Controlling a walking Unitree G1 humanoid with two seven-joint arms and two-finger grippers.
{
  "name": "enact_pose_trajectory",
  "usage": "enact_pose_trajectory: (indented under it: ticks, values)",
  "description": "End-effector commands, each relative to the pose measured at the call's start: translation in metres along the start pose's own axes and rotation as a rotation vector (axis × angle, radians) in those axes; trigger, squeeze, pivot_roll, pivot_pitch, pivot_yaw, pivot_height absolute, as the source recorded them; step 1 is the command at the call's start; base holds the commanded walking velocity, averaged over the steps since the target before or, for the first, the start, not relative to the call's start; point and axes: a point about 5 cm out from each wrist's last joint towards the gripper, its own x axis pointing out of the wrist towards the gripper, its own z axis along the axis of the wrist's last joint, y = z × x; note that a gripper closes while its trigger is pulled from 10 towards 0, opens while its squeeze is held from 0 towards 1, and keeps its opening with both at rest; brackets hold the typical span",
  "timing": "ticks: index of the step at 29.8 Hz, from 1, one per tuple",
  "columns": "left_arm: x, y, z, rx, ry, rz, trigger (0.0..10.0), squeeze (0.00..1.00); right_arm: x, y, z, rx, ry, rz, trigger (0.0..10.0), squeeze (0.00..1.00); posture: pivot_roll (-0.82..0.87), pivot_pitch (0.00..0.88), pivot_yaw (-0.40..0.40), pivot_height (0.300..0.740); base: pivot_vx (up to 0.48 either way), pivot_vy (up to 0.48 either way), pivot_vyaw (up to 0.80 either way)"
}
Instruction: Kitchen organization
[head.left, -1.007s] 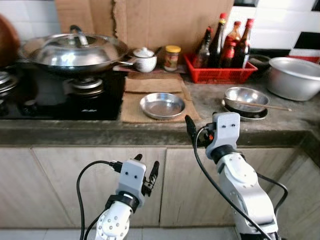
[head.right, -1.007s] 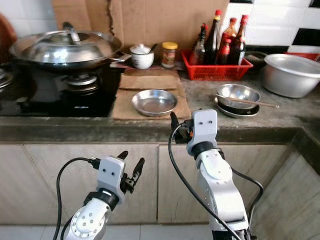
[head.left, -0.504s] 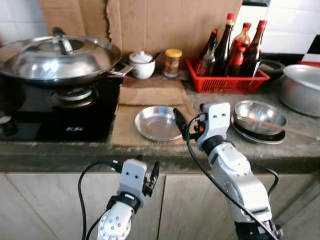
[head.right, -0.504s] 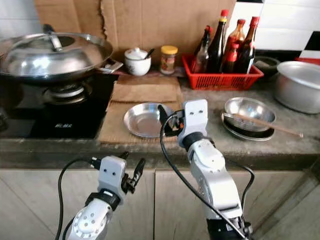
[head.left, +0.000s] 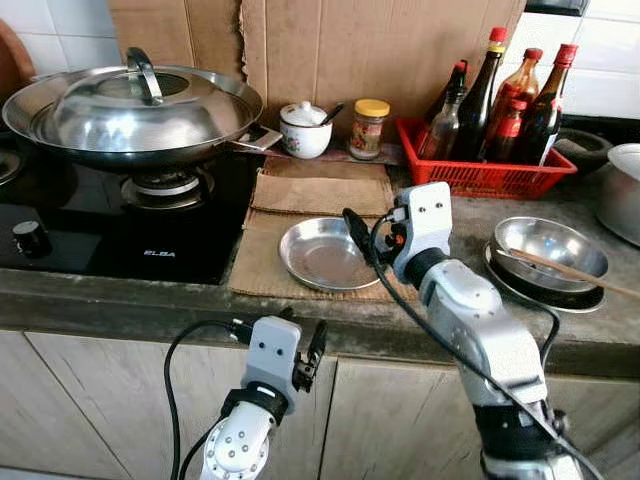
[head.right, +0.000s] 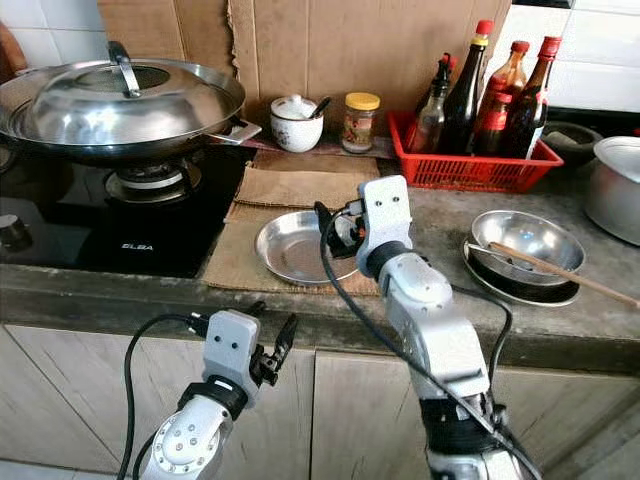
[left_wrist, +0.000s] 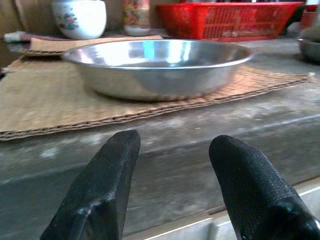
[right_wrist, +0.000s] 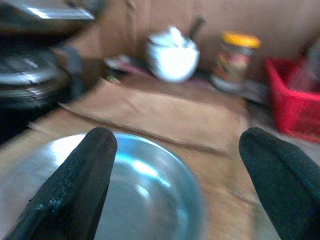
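The right gripper (head.left: 352, 226) hangs over the near right edge of the shallow round steel plate (head.left: 328, 254), its jaws spread wide and empty, with one black finger (right_wrist: 75, 182) on each side of the plate's rim in the right wrist view; whether a fingertip touches the metal I cannot tell. The plate lies on a brown corrugated cardboard sheet (head.left: 262, 262) on the grey stone table (head.left: 120, 305), between the black gas hob (head.left: 90, 235) carrying the lidded steel wok (head.left: 130, 105) and the steel bowl with a wooden chopstick across it (head.left: 548, 255). The left gripper (head.left: 302, 350) sits low in front of the table's edge, jaws parted and holding nothing, facing the plate from below the rim. Behind stand a white lidded ceramic pot (head.left: 306, 128), a yellow-capped glass jar (head.left: 368, 128) and a red plastic basket of sauce bottles (head.left: 478, 168).

A second ago the right gripper was short of the table edge; since then it has reached forward over the plate. The camera has also drawn nearer, so the whole scene sits lower and larger.
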Motion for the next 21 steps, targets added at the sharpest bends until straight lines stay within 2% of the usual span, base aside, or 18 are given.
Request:
enact_pose_trajectory:
  ticks: [1, 5, 7, 8, 9, 10, 11, 13, 14, 15, 16, 21]
  values:
    - [0.001, -0.004, 0.002, -0.006, -0.003, -0.009, 10.0, 0.00, 0.006, -0.008, 0.004, 0.005, 0.052, -0.041, 10.0, 0.00, 0.01, 0.000, -0.079, 0.740, 0.000, 0.000, 0.00]
    - [0.001, -0.004, 0.002, -0.005, -0.004, -0.009, 10.0, 0.00, 0.010, -0.008, 0.004, -0.018, 0.101, 0.010, 10.0, 0.00, 0.01, 0.000, -0.083, 0.740, 0.000, 0.000, 0.00]
    - [0.001, -0.004, 0.002, -0.006, -0.004, -0.007, 10.0, 0.00, 0.015, -0.013, -0.002, 0.009, 0.191, -0.012, 10.0, 0.00, 0.01, 0.000, -0.087, 0.740, 0.000, 0.000, 0.00]
    - [0.001, -0.004, 0.002, -0.005, -0.003, -0.006, 10.0, 0.00, 0.017, -0.014, -0.003, 0.011, 0.209, -0.015, 10.0, 0.21, 0.02, 0.000, -0.089, 0.740, 0.000, 0.000, 0.00]
    - [0.000, -0.004, 0.002, -0.005, -0.002, -0.005, 10.0, 0.00, 0.017, -0.015, -0.003, 0.009, 0.219, -0.015, 10.0, 0.21, 0.02, 0.000, -0.090, 0.740, 0.000, 0.000, 0.00]
    - [0.000, -0.003, 0.001, -0.005, -0.001, -0.004, 10.0, 0.00, 0.018, -0.015, -0.005, 0.024, 0.240, -0.012, 10.0, 0.74, 0.02, 0.000, -0.091, 0.740, 0.000, 0.000, 0.00]
    - [0.000, -0.003, 0.001, -0.006, 0.000, -0.002, 10.0, 0.00, 0.019, -0.015, -0.006, 0.031, 0.262, -0.007, 10.0, 1.00, 0.02, 0.000, -0.092, 0.740, 0.000, 0.000, 0.00]
    - [-0.001, -0.003, 0.000, -0.005, 0.004, 0.002, 10.0, 0.00, 0.019, -0.011, -0.009, 0.028, 0.310, 0.024, 10.0, 1.00, 0.02, 0.000, -0.092, 0.740, 0.000, 0.000, 0.00]
    - [-0.002, -0.003, 0.000, -0.006, 0.005, 0.002, 10.0, 0.00, 0.020, -0.010, -0.009, 0.031, 0.320, 0.030, 10.0, 0.25, 0.02, 0.000, -0.093, 0.740, 0.000, 0.000, 0.00]
    - [-0.002, -0.003, 0.000, -0.006, 0.005, 0.002, 10.0, 0.00, 0.020, -0.009, -0.009, 0.035, 0.324, 0.032, 10.0, 0.25, 0.02, 0.000, -0.093, 0.740, 0.000, 0.000, 0.00]
    - [-0.002, -0.003, 0.000, -0.006, 0.005, 0.002, 10.0, 0.00, 0.021, -0.008, -0.008, 0.047, 0.332, 0.041, 10.0, 0.00, 0.02, 0.000, -0.093, 0.740, 0.000, 0.000, 0.00]
    - [-0.001, -0.004, 0.000, -0.008, 0.004, 0.000, 10.0, 0.00, 0.023, -0.005, -0.006, 0.079, 0.391, 0.060, 10.0, 0.00, 0.01, 0.000, -0.094, 0.740, 0.000, 0.000, 0.00]
